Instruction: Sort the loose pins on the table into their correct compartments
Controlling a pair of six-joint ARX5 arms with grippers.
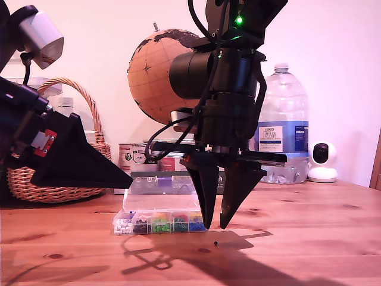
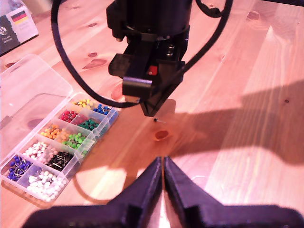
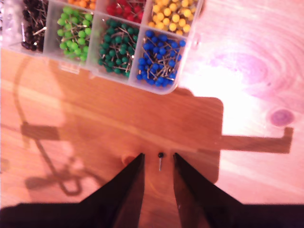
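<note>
my second gripper [image 3: 157,164] slightly parted, empty, astride pin [image 3: 161,160] | my first gripper [image 2: 163,167] closed, empty

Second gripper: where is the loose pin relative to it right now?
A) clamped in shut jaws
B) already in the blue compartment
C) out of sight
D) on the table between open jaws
D: in the second wrist view the pin lies on the table, between the open jaws of my second gripper, untouched.
</note>
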